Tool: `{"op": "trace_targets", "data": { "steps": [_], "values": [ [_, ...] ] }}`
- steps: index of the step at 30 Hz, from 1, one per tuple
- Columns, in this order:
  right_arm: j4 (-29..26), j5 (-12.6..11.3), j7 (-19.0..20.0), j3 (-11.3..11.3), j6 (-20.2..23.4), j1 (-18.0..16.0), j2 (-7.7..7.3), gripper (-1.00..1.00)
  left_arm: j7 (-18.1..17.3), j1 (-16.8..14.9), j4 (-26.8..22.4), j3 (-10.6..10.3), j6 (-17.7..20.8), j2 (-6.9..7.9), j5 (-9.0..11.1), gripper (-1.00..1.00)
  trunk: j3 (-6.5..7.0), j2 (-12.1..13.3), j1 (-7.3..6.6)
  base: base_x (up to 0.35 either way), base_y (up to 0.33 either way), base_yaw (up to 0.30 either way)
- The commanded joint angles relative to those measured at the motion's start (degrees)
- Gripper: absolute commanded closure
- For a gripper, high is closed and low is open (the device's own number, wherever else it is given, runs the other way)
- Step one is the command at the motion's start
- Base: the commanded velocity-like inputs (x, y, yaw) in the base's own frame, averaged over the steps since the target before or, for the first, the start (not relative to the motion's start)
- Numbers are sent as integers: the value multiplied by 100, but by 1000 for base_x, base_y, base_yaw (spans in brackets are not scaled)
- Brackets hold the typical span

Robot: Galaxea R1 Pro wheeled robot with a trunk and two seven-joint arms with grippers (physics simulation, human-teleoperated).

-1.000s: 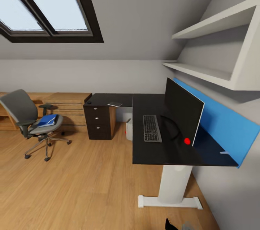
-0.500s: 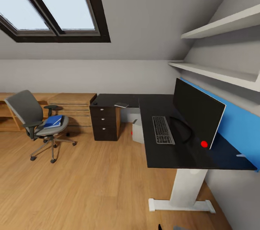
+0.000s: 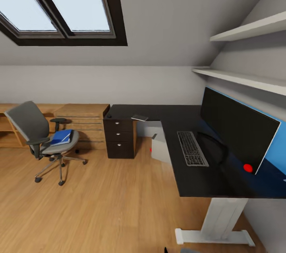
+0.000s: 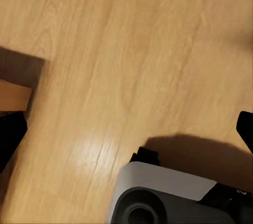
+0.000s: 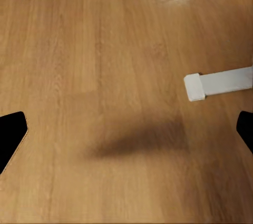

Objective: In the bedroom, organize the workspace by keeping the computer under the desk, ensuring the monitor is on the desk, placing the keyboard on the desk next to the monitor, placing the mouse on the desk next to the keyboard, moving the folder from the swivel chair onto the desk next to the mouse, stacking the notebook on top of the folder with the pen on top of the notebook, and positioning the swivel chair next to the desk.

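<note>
On the swivel chair (image 3: 39,136) seat, the folder (image 3: 61,137) — both tools, left (image 4: 126,132) and right (image 5: 126,129), released, over bare floor (image 3: 99,205).

L claw (image 4: 126,129) & R claw (image 5: 126,129): both wide open, fingertips (image 4: 10,137) far apart at frame edges, nothing btwn them, both aimed downward. Robot base (image 4: 168,195) below L wrist.

**Blue, black and oak in an attic study**

A glossy black tabletop (image 3: 174,116) carries a black monitor (image 3: 236,128) with a red dot and a dark-keyed, silver-framed keyboard (image 3: 192,148). A bright blue folder (image 3: 61,137) lies on the grey swivel chair (image 3: 41,140). Light wood floor (image 3: 99,205); a small, seemingly dark grey notebook (image 3: 140,117).
</note>
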Motion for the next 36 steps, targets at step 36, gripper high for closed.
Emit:
{"op": "trace_targets", "data": {
  "steps": [36],
  "values": [
    [13, -19, -31, 47, -365, -5, 52, -100, 45, 1, 6, -45, -38, 0, 57, -100, 90, -4, 4, 228, 33, 219]
  ]
}}
